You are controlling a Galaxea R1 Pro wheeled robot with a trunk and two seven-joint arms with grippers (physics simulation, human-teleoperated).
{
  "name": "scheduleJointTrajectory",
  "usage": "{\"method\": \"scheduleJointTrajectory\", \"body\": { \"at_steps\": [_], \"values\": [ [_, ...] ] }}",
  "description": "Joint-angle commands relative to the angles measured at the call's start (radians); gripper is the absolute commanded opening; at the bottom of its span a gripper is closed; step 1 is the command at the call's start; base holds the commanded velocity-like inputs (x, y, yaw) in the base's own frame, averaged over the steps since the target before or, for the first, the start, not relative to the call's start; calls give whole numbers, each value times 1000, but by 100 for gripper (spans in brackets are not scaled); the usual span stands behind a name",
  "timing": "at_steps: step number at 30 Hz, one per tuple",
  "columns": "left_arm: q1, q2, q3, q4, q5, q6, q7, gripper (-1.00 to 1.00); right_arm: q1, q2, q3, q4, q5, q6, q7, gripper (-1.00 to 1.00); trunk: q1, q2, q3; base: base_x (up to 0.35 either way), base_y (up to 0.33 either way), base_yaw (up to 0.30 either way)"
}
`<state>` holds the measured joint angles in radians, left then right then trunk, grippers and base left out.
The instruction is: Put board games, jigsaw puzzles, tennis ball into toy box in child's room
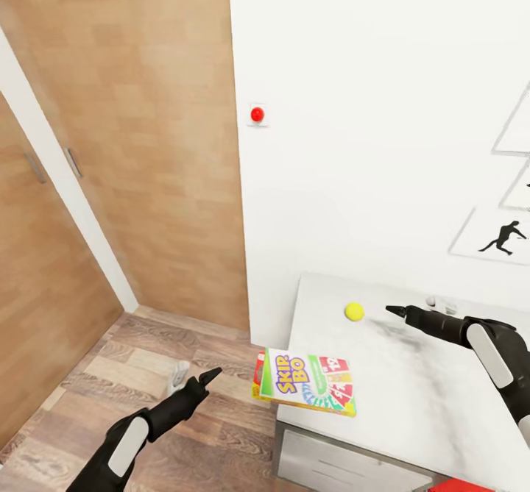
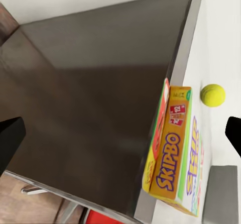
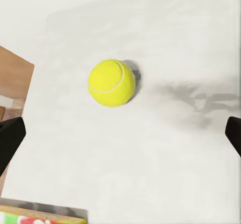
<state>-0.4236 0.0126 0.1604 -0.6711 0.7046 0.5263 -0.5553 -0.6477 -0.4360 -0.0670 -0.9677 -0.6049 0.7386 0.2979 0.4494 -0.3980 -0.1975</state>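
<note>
A tennis ball (image 1: 354, 311) rests on the light grey table (image 1: 412, 404) near its far left corner. My right gripper (image 1: 399, 311) hovers open just to the right of the ball, level with it; in the right wrist view the ball (image 3: 111, 82) lies ahead between the spread fingertips (image 3: 10, 139). One board game (image 1: 305, 382), a yellow-green and red Skip-Bo box, lies flat at the table's left edge and overhangs it. My left gripper (image 1: 200, 383) is open over the floor, left of the box, pointing at it. The left wrist view has the box (image 2: 173, 156) and the ball (image 2: 213, 94).
A white wall with a red button (image 1: 256, 115) and black silhouette pictures (image 1: 500, 238) stands behind the table. Wooden wardrobe doors (image 1: 125, 146) are on the left above wood-plank floor (image 1: 110, 374). The table's dark side panel (image 2: 95, 98) faces my left gripper.
</note>
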Motion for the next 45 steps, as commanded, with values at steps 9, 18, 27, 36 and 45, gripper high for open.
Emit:
{"method": "scheduleJointTrajectory", "body": {
  "at_steps": [9, 18, 27, 36, 45],
  "values": [
    [-39, 3, 19, 57, 3, 4, 6, 100, 3, -1, -2, -12, 2, 6, 4, 100, 1, -2, -2, 0, 0, -35],
    [-107, 8, 54, 147, -1, -6, 20, 100, 17, -1, -2, -42, 2, 26, 4, 100, 1, -2, -2, 0, 0, -10],
    [-130, 10, 63, 177, -2, -9, 22, 100, 31, -1, -3, -68, 3, 38, 4, 100, 1, -2, -2, 0, 0, -3],
    [-138, 10, 66, 189, -4, -10, 22, 100, 38, -1, -3, -81, 3, 42, 4, 100, 1, -2, -2, 0, 0, 0],
    [-140, 9, 66, 191, -5, -11, 21, 100, 40, 0, -3, -85, 3, 44, 4, 100, 1, -2, -2, 0, 0, -65]
  ]
}}
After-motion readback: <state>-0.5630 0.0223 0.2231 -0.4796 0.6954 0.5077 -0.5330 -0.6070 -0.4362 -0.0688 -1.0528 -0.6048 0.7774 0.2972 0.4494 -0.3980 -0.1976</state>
